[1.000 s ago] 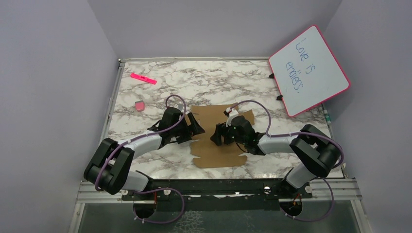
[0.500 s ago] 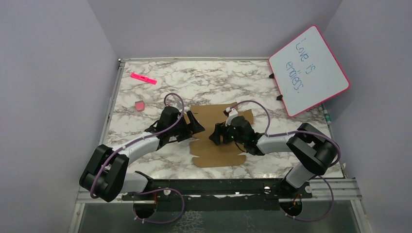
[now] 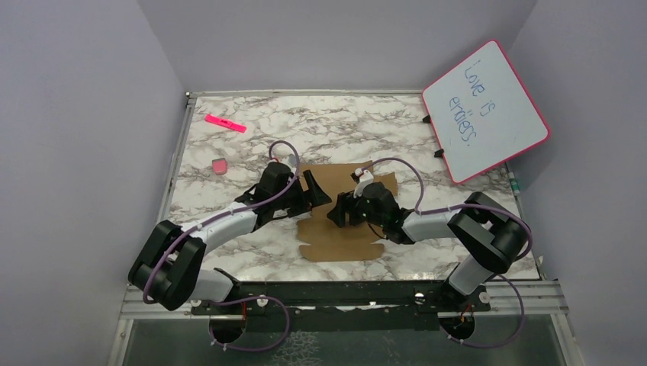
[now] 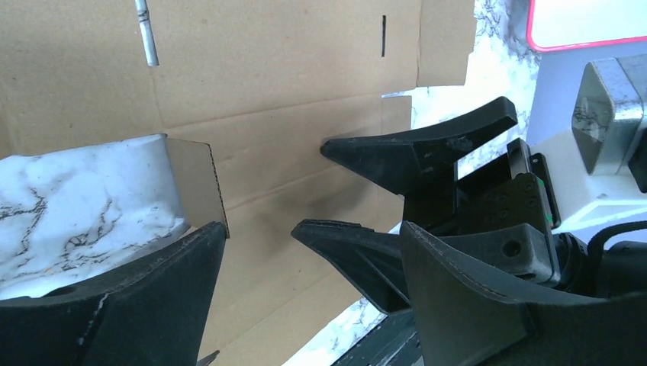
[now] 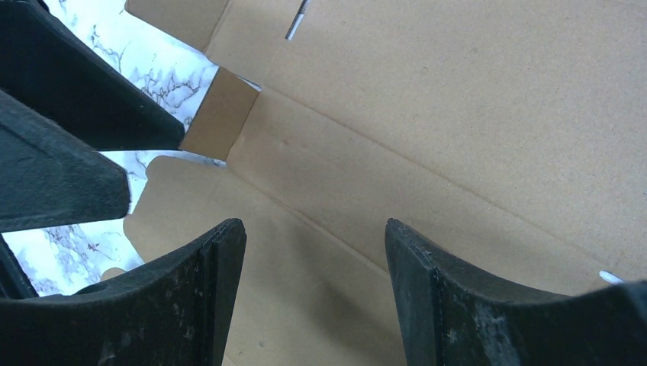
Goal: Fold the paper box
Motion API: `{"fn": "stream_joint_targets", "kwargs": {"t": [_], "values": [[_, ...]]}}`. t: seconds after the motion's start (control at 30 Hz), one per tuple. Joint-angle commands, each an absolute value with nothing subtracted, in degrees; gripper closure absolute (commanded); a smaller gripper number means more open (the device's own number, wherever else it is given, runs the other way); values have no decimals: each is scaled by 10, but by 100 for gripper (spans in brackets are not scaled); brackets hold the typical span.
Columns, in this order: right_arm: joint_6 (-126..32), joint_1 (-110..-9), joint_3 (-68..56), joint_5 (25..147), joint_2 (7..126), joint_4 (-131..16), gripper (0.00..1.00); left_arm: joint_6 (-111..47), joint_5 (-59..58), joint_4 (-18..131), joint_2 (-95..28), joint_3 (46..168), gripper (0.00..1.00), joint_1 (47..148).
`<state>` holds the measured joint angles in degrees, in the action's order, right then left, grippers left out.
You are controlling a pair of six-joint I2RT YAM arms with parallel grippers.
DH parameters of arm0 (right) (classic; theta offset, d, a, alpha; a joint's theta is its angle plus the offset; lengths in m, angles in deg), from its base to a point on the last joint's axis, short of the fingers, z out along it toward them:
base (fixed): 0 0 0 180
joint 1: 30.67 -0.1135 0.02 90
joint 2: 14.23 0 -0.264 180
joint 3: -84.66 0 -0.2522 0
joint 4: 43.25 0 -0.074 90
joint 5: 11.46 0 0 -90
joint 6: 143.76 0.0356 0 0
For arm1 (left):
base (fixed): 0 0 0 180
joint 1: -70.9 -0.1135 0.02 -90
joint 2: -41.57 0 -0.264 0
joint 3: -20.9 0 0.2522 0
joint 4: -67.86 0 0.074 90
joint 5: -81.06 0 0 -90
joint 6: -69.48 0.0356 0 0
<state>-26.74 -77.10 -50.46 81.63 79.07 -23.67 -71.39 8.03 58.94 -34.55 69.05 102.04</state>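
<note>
Hovering over flat brown die-cut cardboard sheet (image 3: 345,240) at centre of marbled white counter (image 3: 343,130): left gripper (image 3: 313,191), right gripper (image 3: 336,215), both released, grasping nothing. Risk: facing fingers sat close, could collide; unpinned sheet could slide.

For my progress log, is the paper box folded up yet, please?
No, the paper box lies on the table as an unfolded sheet.

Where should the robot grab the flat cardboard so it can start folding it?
Probably the small flap on the left edge of the cardboard, coming in low from the left. The cardboard lies flat on the table, so only an edge can be pinched, and that flap has a crease to bend along. The left end effector, open, is right beside it.
</note>
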Motion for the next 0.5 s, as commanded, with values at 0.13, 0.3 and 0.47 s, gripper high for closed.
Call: {"fn": "stream_joint_targets", "kwargs": {"t": [0.13,0.3,0.47], "values": [[-256,-774,-519,832,818,-255,27,-700,85,611,-394,721,16,1039],[-257,-774,-515,831,812,-260,27,-696,79,610,-400,721,16,1041],[-269,-774,-502,817,772,-296,27,-655,19,536,-366,758,16,1041]]}}
